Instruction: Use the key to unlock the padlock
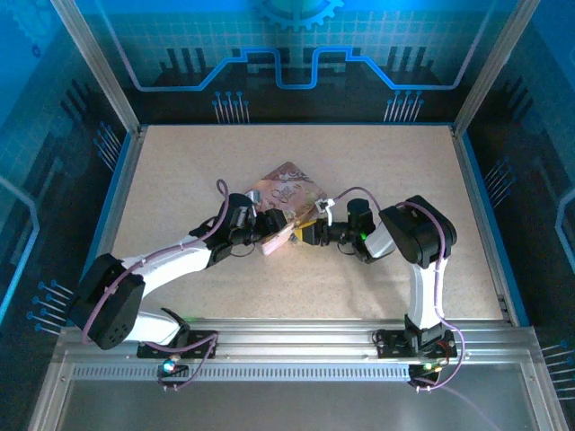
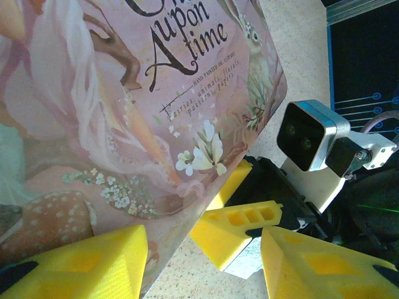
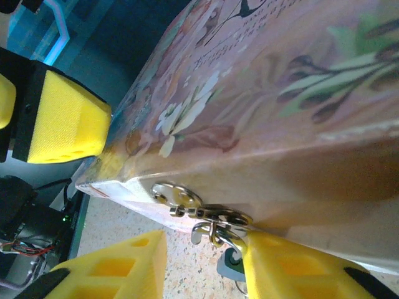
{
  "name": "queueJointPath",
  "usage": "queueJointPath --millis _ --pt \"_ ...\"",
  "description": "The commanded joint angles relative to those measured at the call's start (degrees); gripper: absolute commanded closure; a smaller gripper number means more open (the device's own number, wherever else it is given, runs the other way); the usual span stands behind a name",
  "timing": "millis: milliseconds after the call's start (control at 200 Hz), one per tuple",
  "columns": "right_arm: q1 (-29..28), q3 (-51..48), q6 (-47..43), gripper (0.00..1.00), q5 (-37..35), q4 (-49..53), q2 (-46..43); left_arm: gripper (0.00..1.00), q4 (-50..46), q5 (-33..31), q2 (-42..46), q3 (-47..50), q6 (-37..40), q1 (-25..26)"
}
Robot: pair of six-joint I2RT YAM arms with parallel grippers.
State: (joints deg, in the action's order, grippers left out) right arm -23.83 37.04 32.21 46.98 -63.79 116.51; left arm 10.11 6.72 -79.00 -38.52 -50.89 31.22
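1. Tin (image 1: pixel 289 187) sits at centre of table (image 1: pixel 180 171), tilted. Both arms are nosed in at its near edge.
2. L gripper (image 2: pixel 204 255): fingers spread, tin's lower edge betw. them. One finger overlaps the lid art, the other is clear of tin.
3. Padlock (image 3: pixel 228 263) hangs from hasp (image 3: pixel 177 198) on tin's side wall, close over tabletop.
4. R gripper (image 3: pixel 202 261): jaws apart, padlock in the gap, tight beside one finger, other finger well off. Not pinched.

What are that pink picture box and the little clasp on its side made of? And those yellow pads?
Pink box: looks like printed tin with a soft sheen, though coated card isn't ruled out. Clasp: bright silvery metal, it glints. Yellow pads: matte, finely textured, probably rubber or plastic.
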Motion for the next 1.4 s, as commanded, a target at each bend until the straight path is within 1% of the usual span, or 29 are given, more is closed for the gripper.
queueJointPath --millis 0,270,435,540,730,935,1176,1396 --pt "-0.3 0.7 -1.8 0.68 1.5 0.4 0.0 0.47 -11.2 -2.1 -1.5 2.7 0.1 -0.7" --pt "-0.1 0.8 -2.1 0.92 0.8 1.9 0.1 0.47 -11.3 -2.1 -1.4 2.7 0.1 -0.7" --pt "0.4 0.3 -1.9 1.0 -0.6 2.5 -0.4 0.47 -11.7 -2.4 -1.2 2.7 0.1 -0.8" --pt "1.1 -0.7 -1.1 1.0 -1.3 1.2 -0.6 0.47 -11.9 -2.6 -1.1 2.7 0.3 -0.7" --pt "2.8 -2.1 3.0 1.0 -1.7 -4.7 -0.3 0.47 -12.1 -3.1 -0.8 3.3 0.3 -0.7" --pt "3.7 -2.6 3.8 1.0 -2.2 -5.1 -1.6 0.47 -12.4 -3.4 -0.4 3.8 0.2 -0.7" --pt "3.2 -3.6 9.4 1.0 -5.2 -10.1 -1.6 0.47 -12.5 -3.0 -0.4 4.0 0.1 -0.7" --pt "0.8 -3.5 13.1 1.0 -8.6 -11.5 -0.2 0.47 -11.8 -2.5 -0.2 4.0 -0.5 0.2"
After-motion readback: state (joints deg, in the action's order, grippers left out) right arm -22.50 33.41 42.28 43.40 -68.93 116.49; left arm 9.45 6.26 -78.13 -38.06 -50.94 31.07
